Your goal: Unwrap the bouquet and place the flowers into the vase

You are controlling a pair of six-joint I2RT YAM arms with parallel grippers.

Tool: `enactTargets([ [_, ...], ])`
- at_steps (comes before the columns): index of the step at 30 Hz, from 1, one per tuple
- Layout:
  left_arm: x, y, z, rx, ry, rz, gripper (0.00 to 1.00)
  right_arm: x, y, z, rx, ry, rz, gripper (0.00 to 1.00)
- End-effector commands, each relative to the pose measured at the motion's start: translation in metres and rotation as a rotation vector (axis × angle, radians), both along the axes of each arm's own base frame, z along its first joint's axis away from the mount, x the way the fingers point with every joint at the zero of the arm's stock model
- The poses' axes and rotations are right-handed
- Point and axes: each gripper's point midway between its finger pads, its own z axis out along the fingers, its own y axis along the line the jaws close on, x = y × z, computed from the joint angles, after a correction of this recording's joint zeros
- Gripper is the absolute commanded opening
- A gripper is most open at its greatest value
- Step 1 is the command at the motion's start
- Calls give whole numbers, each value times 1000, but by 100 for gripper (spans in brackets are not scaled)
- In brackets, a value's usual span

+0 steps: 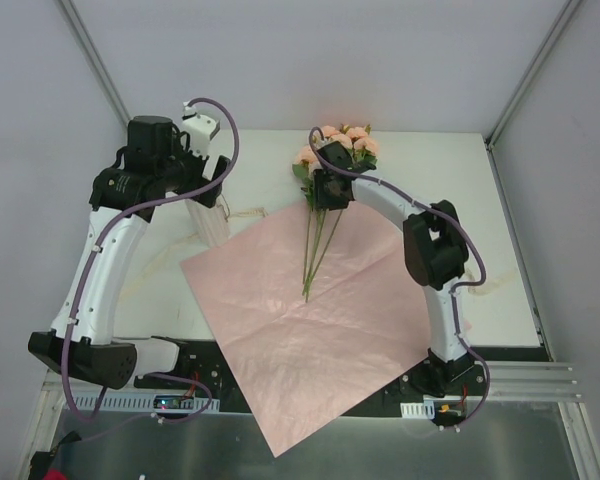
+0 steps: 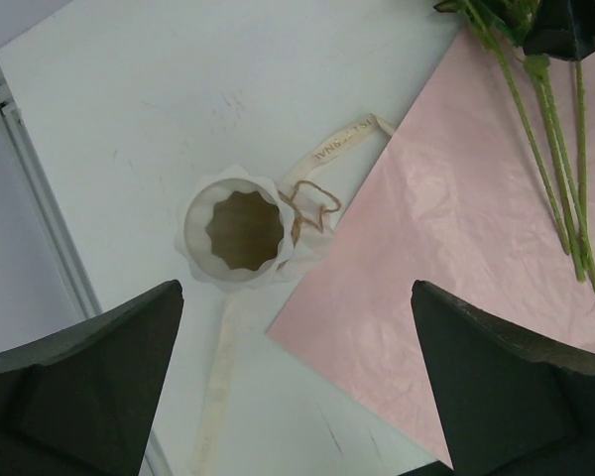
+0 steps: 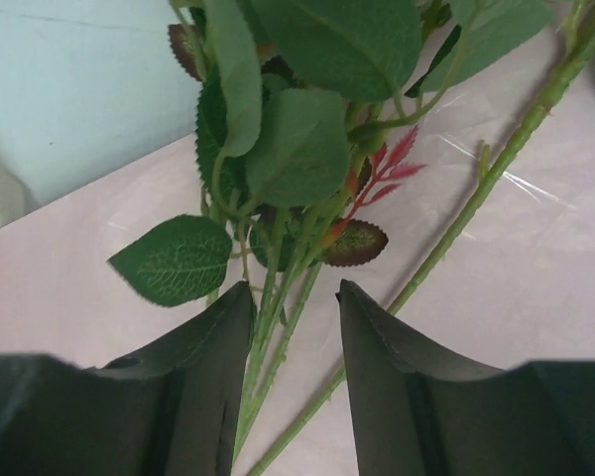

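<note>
The bouquet is undone. Its pink paper (image 1: pixel 310 330) lies flat on the table, and the flowers (image 1: pixel 342 142), peach-pink roses, lie on its far corner with their stems (image 1: pixel 315 255) pointing toward me. My right gripper (image 1: pixel 325 195) is lowered over the stems just below the leaves. In the right wrist view its fingers (image 3: pixel 294 288) straddle two or three thin stems (image 3: pixel 276 307) with a gap left, and one more stem (image 3: pixel 476 198) lies outside them. The vase (image 2: pixel 240 235) stands upright on the table left of the paper. My left gripper (image 2: pixel 296 288) hangs wide open above it.
Cream ribbon (image 2: pixel 342 144) lies loose around the vase, with one strip (image 2: pixel 213 397) trailing toward me. The paper (image 2: pixel 446 268) overhangs the table's near edge. A metal frame post (image 1: pixel 95 60) rises at the back left, and the wall closes in on the right.
</note>
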Motion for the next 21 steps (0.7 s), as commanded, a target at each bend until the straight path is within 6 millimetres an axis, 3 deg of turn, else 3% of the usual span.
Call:
enactTargets([
  [1,0,5,4,-60,3,51,99,13,11,1,73,5,-6,42],
  [7,-2,10,6,-53,-11,63,99,11,16,-14,94,39,-4,19],
  [8,-3,11,6,-49,-12,66,99,11,16,-14,98,38,-7,11],
  [11,-5,13,1,-41,-4,64,99,5,13,-6,118,14,-12,7],
  [12,-5,12,-4,-36,6,61,99,6,15,13,145,-28,-8,7],
  [14,-4,14,-9,-31,14,67,99,-3,11,18,140,-39,-6,6],
  [15,-3,14,-10,-28,13,69,99,-4,11,40,162,-81,-3,6],
  [17,-2,16,-11,-29,12,74,99,-14,8,48,158,-101,-2,4],
  [18,-2,15,-12,-37,14,72,99,-17,6,71,177,-145,4,4],
  [20,-1,14,-10,-48,12,71,99,-26,2,83,179,-172,4,4],
  [21,-1,14,-8,-54,11,74,99,-29,-1,104,201,-211,4,4],
])
